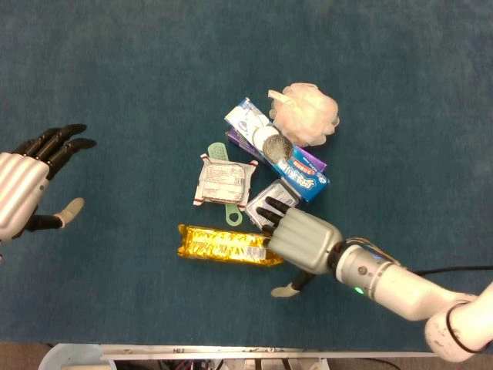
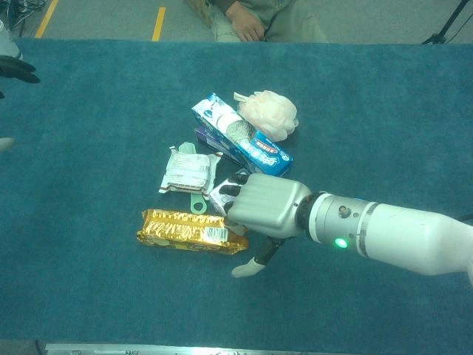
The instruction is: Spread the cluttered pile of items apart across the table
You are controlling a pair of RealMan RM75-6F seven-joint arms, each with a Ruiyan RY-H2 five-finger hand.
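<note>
Right hand hides most of the small packet.

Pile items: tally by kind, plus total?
Gold foil snack pack: 1
Blue toothpaste box: 1
Purple box under it: 1
Bath pouf: 1
White sachet: 1
Green plastic tool beneath sachet: 1
Small clear case, under right hand: 1
Total: 7
</note>
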